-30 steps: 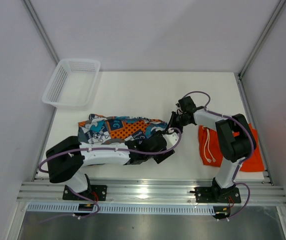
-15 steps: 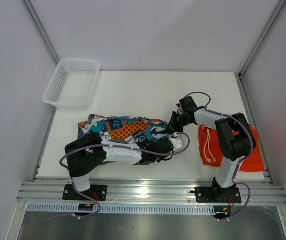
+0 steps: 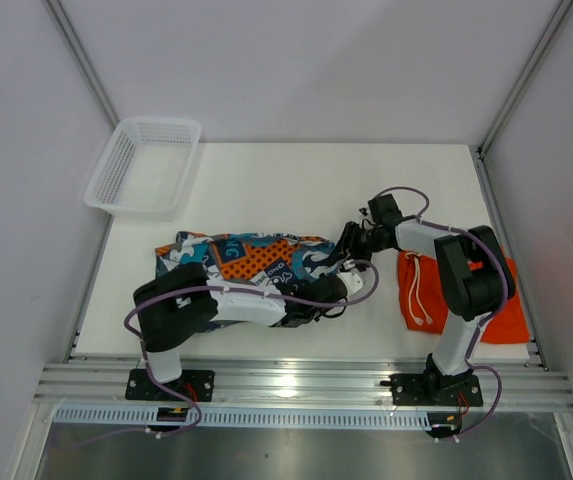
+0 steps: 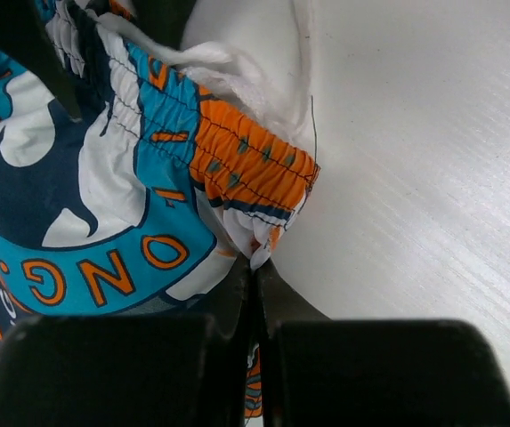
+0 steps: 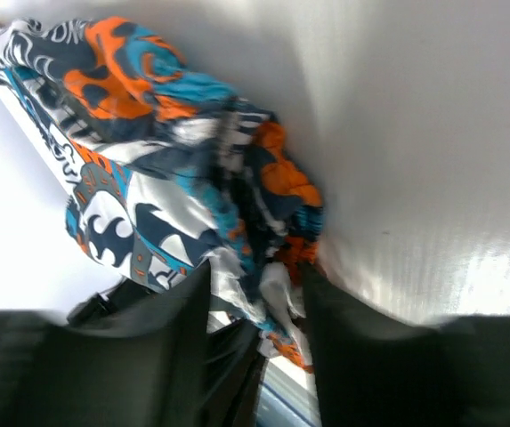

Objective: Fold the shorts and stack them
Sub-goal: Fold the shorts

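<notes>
The printed shorts (image 3: 236,257) lie spread on the table's left half. Their orange-and-teal waistband corner (image 4: 255,169) fills the left wrist view. My left gripper (image 4: 256,267) is shut on the edge of that corner, low at the shorts' right end (image 3: 338,288). My right gripper (image 3: 350,243) sits just behind it at the same end. Its fingers (image 5: 352,347) stand open, with bunched printed fabric (image 5: 263,258) lying loose between them. The orange shorts (image 3: 509,305), with a white drawstring (image 3: 421,298), lie at the far right, partly under the right arm.
A white mesh basket (image 3: 156,122) sits at the back left corner, overhanging the table edge. Both arms reach across the near part of the table. Metal rails (image 3: 306,382) run along the front edge.
My left gripper has closed on the waistband corner after lowering onto it. My right gripper has opened on the fabric it was pinching.
</notes>
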`<state>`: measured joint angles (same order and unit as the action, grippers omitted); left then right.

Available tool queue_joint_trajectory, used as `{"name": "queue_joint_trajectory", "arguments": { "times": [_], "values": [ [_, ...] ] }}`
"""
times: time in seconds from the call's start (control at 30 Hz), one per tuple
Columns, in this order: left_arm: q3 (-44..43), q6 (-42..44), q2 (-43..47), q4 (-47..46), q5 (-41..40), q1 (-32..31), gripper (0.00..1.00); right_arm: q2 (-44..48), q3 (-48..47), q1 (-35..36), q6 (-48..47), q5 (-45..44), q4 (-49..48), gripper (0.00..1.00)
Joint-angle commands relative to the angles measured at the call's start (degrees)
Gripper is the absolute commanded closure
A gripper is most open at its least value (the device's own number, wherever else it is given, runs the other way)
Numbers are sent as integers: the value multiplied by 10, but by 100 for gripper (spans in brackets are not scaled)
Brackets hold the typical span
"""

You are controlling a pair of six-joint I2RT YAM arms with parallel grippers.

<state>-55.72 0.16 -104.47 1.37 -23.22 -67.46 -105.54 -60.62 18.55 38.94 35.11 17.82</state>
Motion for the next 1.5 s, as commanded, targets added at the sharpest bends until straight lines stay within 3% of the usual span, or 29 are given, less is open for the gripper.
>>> {"name": "queue_joint_trajectory", "arguments": {
  "times": [0.0,0.1,0.13,0.2,0.4,0.7,1.13,1.2,1.47],
  "values": [
    [18,-28,32,1,40,30,100,32,28,-23,2,21,-27,49],
    [52,-46,79,-21,94,59,100,47,63,-47,8,39,-56,28],
    [56,-57,100,-33,106,68,100,59,73,-53,15,43,-66,15],
    [68,-68,113,-44,141,90,100,71,97,-65,20,53,-87,6],
    [68,-91,125,-52,170,105,100,110,160,-62,82,106,-156,1],
    [64,-102,128,-68,185,105,100,144,215,-4,232,110,-292,1],
    [99,-114,171,-101,195,103,100,56,218,31,264,69,-384,2],
    [101,-116,176,-106,195,102,100,36,222,33,272,69,-406,5],
    [118,-113,182,-117,208,97,100,6,215,38,266,48,-442,33]
  ]
}}
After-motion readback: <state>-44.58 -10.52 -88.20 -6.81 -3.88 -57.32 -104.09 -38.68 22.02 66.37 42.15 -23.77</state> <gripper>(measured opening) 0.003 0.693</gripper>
